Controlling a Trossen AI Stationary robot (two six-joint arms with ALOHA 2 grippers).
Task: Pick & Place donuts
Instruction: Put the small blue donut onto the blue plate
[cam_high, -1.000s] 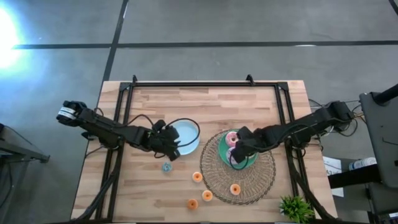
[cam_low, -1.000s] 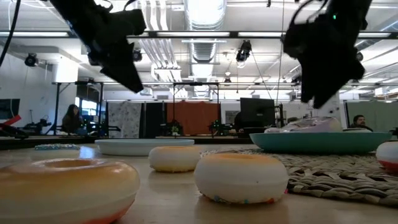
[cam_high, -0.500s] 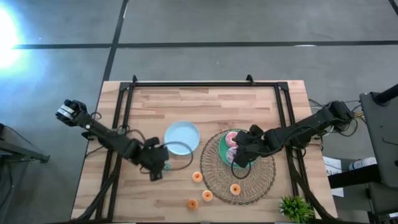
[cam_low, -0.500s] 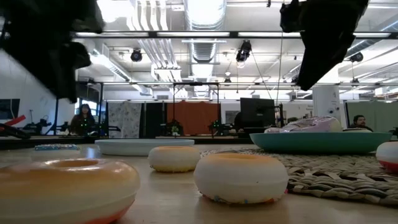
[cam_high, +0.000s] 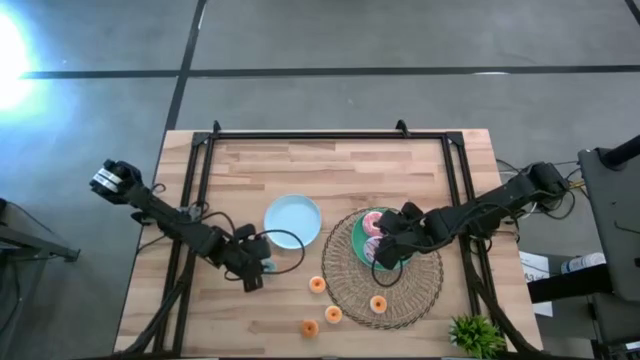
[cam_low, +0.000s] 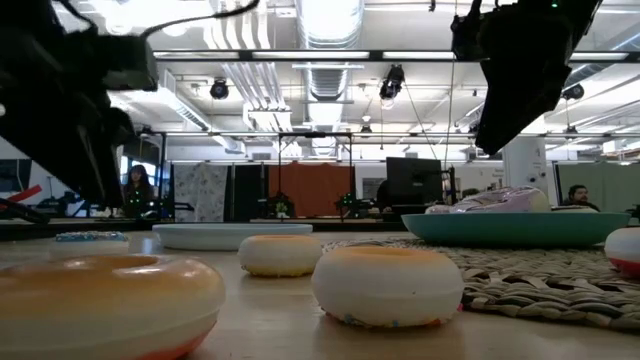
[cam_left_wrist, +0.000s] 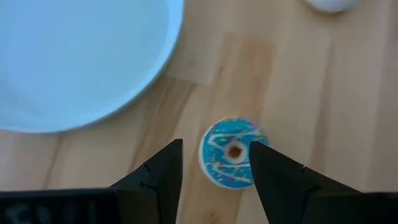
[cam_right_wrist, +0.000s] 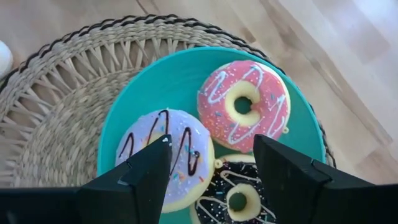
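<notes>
The wooden tabletop (cam_high: 330, 165) carries a wicker mat (cam_high: 410, 300) near its right front part, with a green plate (cam_right_wrist: 155, 93) on it and a light-blue plate (cam_high: 292, 218) at the middle. The three larger donuts already sit on the green plate: pink donut (cam_right_wrist: 244, 106), lilac donut (cam_right_wrist: 163, 152) and dark brown donut (cam_right_wrist: 239, 196), touching one another. The right gripper (cam_right_wrist: 211, 168) hovers above them, jaws part open and empty. Left to move, by my judgement, are the mini ones: the teal donut (cam_left_wrist: 232, 153) on bare wood just beside the blue plate, framed by the part-open left gripper (cam_left_wrist: 214, 171), and four orange minis (cam_high: 317, 284) toward the front edge, two on the mat.
</notes>
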